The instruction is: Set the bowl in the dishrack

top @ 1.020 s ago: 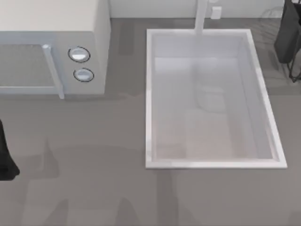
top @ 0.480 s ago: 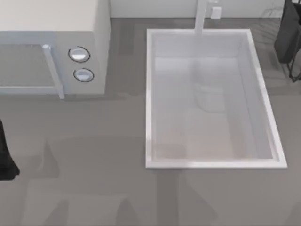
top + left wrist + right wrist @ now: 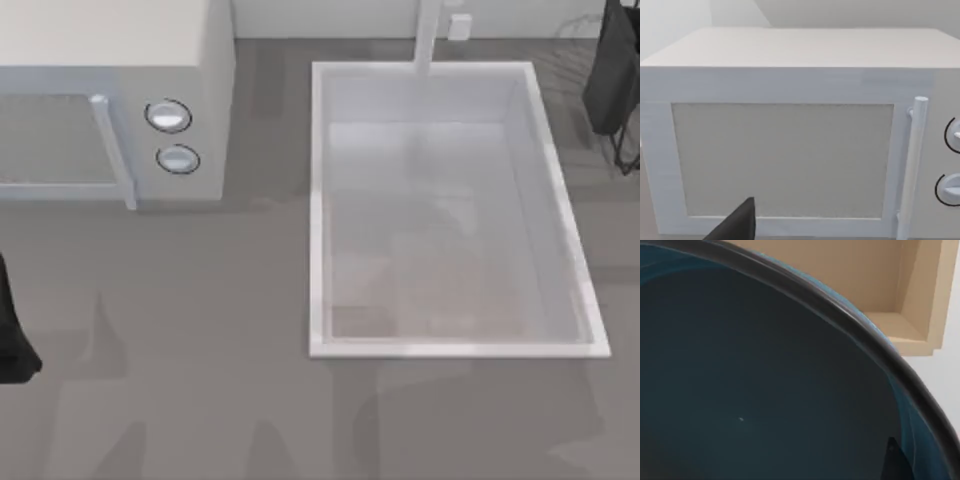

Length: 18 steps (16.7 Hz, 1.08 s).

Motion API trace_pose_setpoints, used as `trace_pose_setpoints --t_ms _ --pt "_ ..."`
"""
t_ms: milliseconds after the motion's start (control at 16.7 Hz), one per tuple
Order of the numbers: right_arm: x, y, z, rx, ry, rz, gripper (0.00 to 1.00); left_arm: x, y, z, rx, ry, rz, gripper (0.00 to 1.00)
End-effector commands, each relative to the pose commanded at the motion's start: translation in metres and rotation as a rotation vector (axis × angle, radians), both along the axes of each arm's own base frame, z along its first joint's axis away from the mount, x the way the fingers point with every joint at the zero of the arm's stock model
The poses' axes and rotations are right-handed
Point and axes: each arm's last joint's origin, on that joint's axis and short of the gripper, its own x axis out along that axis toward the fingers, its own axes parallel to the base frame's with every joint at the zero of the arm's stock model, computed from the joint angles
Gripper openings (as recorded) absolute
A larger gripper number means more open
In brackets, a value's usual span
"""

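The bowl [image 3: 765, 380] sits very close to the right wrist camera, its glossy dark teal inside turned toward the lens and its dark rim curving across the picture. One dark fingertip [image 3: 895, 462] of my right gripper lies against the bowl's inner wall near the rim, so the gripper is shut on it. In the top view my right arm [image 3: 612, 70] is out of view; at the far right back edge are thin dark wires of the dishrack [image 3: 627, 155]. My left arm [image 3: 10, 335] stays parked at the left edge.
A large white sink basin [image 3: 320, 200] is set into the grey counter right of centre, with a faucet [image 3: 428, 35] at its back. A white microwave [image 3: 110, 100] stands at the back left and faces the left wrist camera [image 3: 790, 150].
The soft shadow on the basin floor has drifted toward the front. My right arm has stayed out of the top view. The left arm has not moved.
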Motion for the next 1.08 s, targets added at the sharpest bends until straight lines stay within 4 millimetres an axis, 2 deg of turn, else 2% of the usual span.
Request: trace_pose_setpoints --t_ms 180,360,480,720,1080 --pt "0.033 0.013 -0.048 -0.004 -0.011 0.004 0.0 0.0 0.0 0.0 0.0 0.0 0.0 1.0" --pt "0.049 0.027 -0.082 0.002 -0.002 0.006 0.0 0.0 0.0 0.0 0.0 0.0 0.0 1.0" --pt "0.053 0.032 -0.092 0.005 0.004 0.007 0.0 0.0 0.0 0.0 0.0 0.0 0.0 1.0" --pt "0.053 0.032 -0.092 0.005 0.004 0.007 0.0 0.0 0.0 0.0 0.0 0.0 0.0 1.0" --pt "0.053 0.032 -0.092 0.005 0.004 0.007 0.45 0.0 0.0 0.0 0.0 0.0 0.0 1.0"
